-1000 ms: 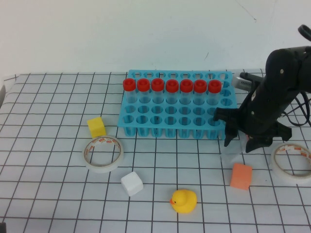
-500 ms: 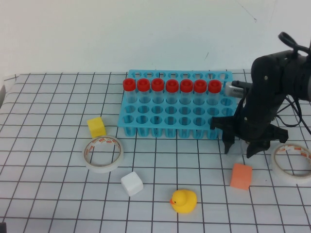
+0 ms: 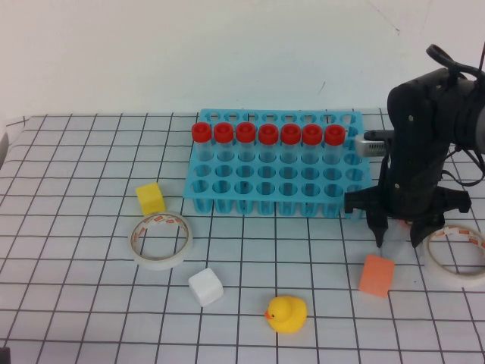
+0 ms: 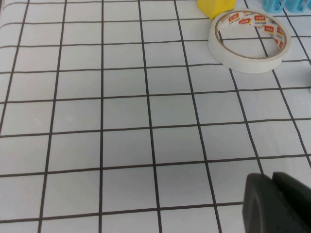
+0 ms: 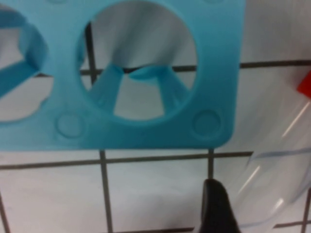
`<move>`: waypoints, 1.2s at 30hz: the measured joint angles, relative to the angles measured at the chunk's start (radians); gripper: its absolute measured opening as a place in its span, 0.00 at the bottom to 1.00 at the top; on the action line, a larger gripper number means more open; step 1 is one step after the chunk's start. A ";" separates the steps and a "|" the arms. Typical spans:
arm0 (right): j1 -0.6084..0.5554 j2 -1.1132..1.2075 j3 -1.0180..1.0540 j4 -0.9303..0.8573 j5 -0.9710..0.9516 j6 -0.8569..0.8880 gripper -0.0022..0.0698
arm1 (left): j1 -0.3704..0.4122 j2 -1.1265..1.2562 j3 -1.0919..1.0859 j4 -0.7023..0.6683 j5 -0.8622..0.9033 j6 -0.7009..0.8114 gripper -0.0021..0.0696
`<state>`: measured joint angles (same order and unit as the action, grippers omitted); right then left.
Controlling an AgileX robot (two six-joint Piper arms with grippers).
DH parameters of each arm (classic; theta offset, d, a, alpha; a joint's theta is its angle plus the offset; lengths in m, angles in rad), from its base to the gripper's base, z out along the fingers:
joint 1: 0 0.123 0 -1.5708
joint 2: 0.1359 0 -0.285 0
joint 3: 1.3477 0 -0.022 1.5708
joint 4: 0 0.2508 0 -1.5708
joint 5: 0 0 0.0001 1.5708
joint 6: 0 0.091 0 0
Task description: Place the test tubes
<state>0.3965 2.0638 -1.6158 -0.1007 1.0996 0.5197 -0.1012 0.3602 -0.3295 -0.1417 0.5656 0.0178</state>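
A blue tube rack (image 3: 273, 178) stands mid-table with several red-capped test tubes (image 3: 269, 136) upright in one row near its back. My right gripper (image 3: 398, 244) hangs open, fingers down, just off the rack's front right corner (image 5: 214, 121). In the right wrist view a clear test tube (image 5: 272, 184) lies on the table beside one dark finger (image 5: 216, 208), its red cap (image 5: 306, 83) at the frame's edge. The arm partly hides that tube in the high view. My left gripper (image 4: 274, 194) is shut and empty over bare gridded table.
An orange block (image 3: 377, 274) lies just in front of the right gripper, a tape roll (image 3: 455, 254) to its right. Further left are a rubber duck (image 3: 287, 313), a white block (image 3: 205, 287), another tape roll (image 3: 161, 240) and a yellow block (image 3: 150, 199).
The right gripper has swung to the right along the rack's front corner and turned, its fingers still spread wide. The left arm has not moved.
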 joint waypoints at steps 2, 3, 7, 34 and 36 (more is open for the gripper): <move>0.000 0.000 0.000 0.000 0.002 -0.006 0.57 | 0.000 0.001 0.000 0.000 0.000 0.000 0.03; 0.000 0.000 0.000 0.005 0.002 -0.009 0.57 | 0.000 0.001 0.000 0.000 0.000 0.000 0.03; 0.000 0.000 0.000 0.037 0.004 -0.033 0.57 | 0.000 0.001 0.000 0.000 0.000 0.002 0.03; 0.000 0.044 -0.009 -0.016 0.039 -0.088 0.57 | 0.000 0.001 0.000 0.000 0.002 0.002 0.03; 0.000 0.046 -0.013 -0.016 0.037 -0.101 0.57 | 0.000 0.001 0.000 0.000 0.002 0.002 0.03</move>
<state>0.3965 2.1098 -1.6288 -0.1164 1.1369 0.4189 -0.1012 0.3609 -0.3295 -0.1417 0.5674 0.0202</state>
